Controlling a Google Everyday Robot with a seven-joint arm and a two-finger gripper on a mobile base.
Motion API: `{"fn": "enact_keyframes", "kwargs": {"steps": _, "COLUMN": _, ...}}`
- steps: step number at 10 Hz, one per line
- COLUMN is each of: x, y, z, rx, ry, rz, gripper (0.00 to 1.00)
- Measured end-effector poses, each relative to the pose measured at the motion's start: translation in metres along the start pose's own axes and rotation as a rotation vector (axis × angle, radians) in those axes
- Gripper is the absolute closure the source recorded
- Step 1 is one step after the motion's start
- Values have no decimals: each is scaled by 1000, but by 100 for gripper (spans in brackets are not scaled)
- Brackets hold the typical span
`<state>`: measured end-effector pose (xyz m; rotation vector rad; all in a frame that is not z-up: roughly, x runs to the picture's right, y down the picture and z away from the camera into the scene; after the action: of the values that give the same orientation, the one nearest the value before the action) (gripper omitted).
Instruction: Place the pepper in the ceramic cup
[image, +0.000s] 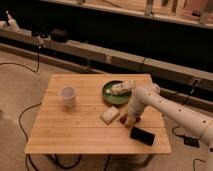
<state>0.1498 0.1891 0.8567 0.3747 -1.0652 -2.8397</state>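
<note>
The white ceramic cup (68, 95) stands upright on the left part of the wooden table (75, 130). The dark red pepper (122, 119) lies on the table right of the pale block, mostly hidden by my gripper (127, 119). My white arm comes in from the right and the gripper is down at the pepper, far to the right of the cup.
A dark green plate (112, 96) with a pale object on it sits at the back middle of the table. A pale rectangular block (108, 116) lies just left of the gripper. A black phone-like slab (142, 135) lies near the front right edge. Cables run across the floor.
</note>
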Motion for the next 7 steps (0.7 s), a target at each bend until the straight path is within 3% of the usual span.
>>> {"fn": "enact_keyframes", "kwargs": {"steps": 3, "x": 47, "y": -15, "z": -47, "rx": -32, "ry": 57, "rz": -135, "gripper": 83}}
{"fn": "enact_keyframes", "kwargs": {"steps": 5, "x": 111, "y": -33, "z": -87, "rx": -44, "ry": 125, "rz": -287, "gripper": 83}}
{"fn": "enact_keyframes", "kwargs": {"steps": 7, "x": 154, "y": -43, "z": -106, "rx": -21, "ry": 202, "rz": -377, "gripper": 83}}
